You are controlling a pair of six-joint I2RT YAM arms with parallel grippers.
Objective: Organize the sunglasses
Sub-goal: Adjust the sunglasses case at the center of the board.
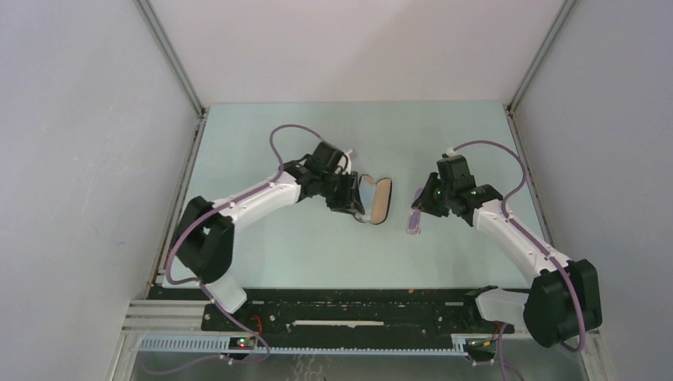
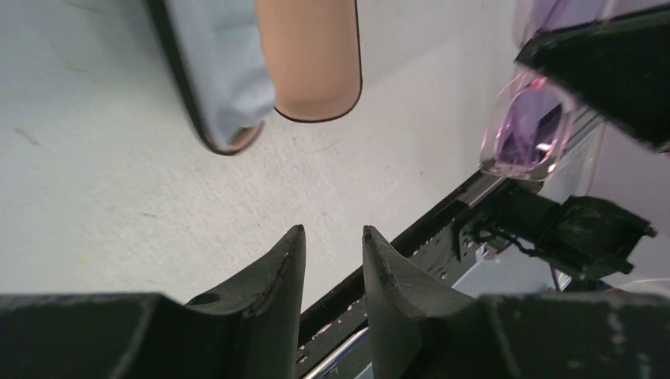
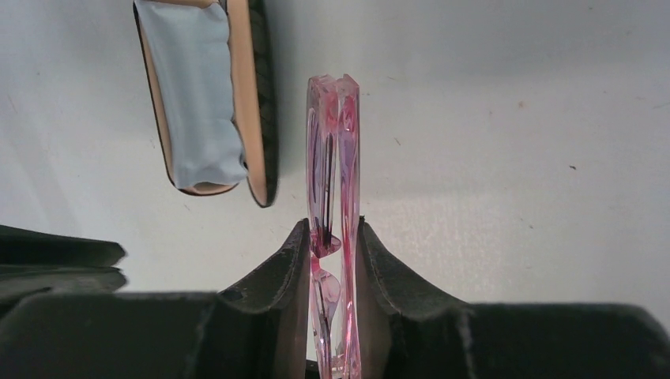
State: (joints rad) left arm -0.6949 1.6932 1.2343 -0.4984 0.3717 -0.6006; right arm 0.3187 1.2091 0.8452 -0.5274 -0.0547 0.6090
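Right wrist: folded sunglasses (image 3: 346, 150) inside right gripper (image 3: 332, 229)

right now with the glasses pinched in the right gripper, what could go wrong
1. The right gripper pinches the thin sunglasses near the middle; they could twist or slip.
2. The cloth lies in the open case, so they may not seat.
3. The left gripper is off the case, which could slide.

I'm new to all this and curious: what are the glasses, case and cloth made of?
The glasses look like thin glossy plastic: light shines pink through them. The case seems a hard black shell with smooth tan lining, maybe leatherette. The cloth looks soft, matte fabric, wrinkled.
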